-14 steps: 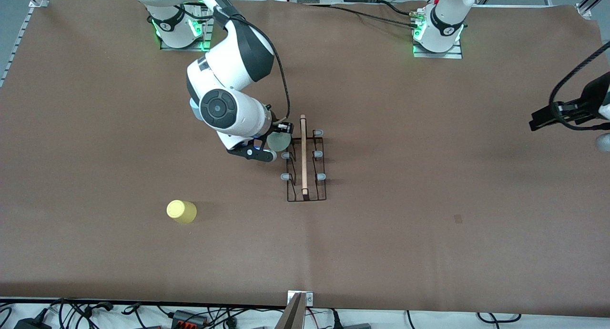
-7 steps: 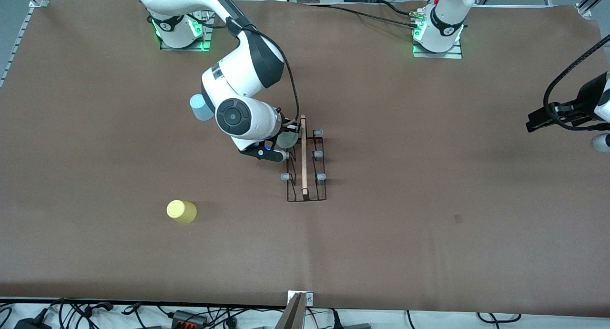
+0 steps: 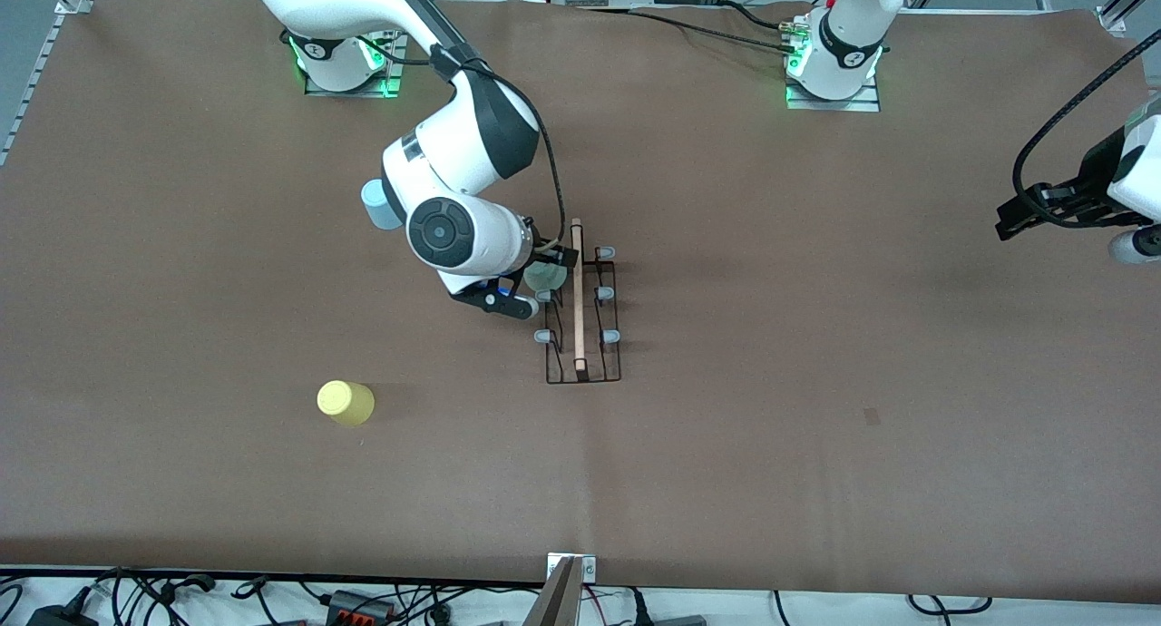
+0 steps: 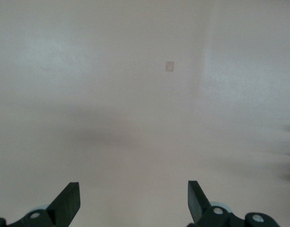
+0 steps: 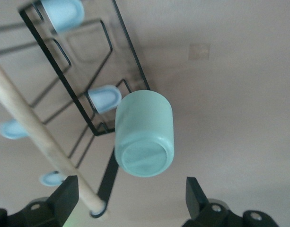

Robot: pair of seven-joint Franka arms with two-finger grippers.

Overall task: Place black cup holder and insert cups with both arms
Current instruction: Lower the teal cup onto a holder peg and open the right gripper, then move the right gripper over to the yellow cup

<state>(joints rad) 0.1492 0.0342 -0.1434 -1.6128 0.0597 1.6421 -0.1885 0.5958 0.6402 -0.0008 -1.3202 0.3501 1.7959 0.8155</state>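
Brown table: pale green cup (image 5: pixel 145 139) on black cup holder (image 3: pixel 582 310); both grippers spread.

— Anything on site outside the work items?
— Brown table cover (image 3: pixel 816 445), one small dark mark (image 3: pixel 872 416) on it. Cables (image 3: pixel 272 599) lie along the edge nearest the front camera.

Two white arms: right arm (image 3: pixel 453 190) | left arm (image 3: pixel 848 27); glossy rounded shells; black joint bands; black cables trailing; green lights glowing at both bases; black grippers
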